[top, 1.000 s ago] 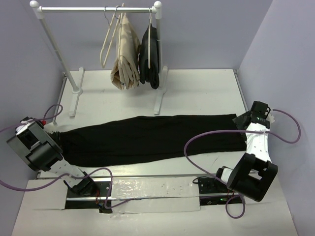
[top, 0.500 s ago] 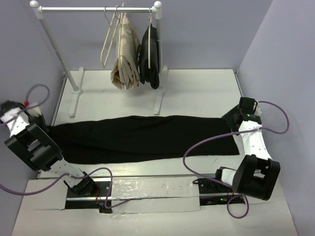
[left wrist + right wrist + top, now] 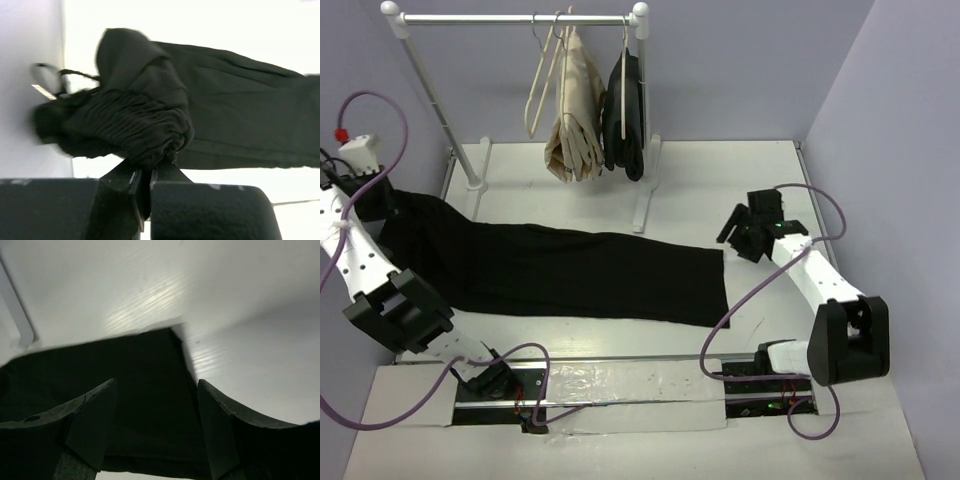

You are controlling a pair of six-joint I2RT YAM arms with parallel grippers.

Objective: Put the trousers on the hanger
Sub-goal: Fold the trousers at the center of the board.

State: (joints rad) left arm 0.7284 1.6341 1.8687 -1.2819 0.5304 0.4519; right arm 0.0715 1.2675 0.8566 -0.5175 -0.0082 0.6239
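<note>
The black trousers [image 3: 570,270] lie lengthwise across the table, their waist end lifted at the far left. My left gripper [image 3: 378,195] is shut on the gathered waistband [image 3: 135,130], which bunches just above its fingertips [image 3: 149,170]. My right gripper [image 3: 735,235] hovers open over the cuff end [image 3: 150,370], which shows between its two fingers without touching them. The empty white hanger [image 3: 538,80] hangs by its hook on the rail at the back.
A white clothes rack [image 3: 520,18] stands at the back, its feet [image 3: 645,190] on the table just behind the trousers. Beige trousers [image 3: 575,110] and a small black garment [image 3: 625,115] hang on it. Purple cables loop by both arms.
The left gripper shut on the waistband and drew it back and to the left, dragging the trousers leftward. The right arm swung left and now hovers over the cuff end.
</note>
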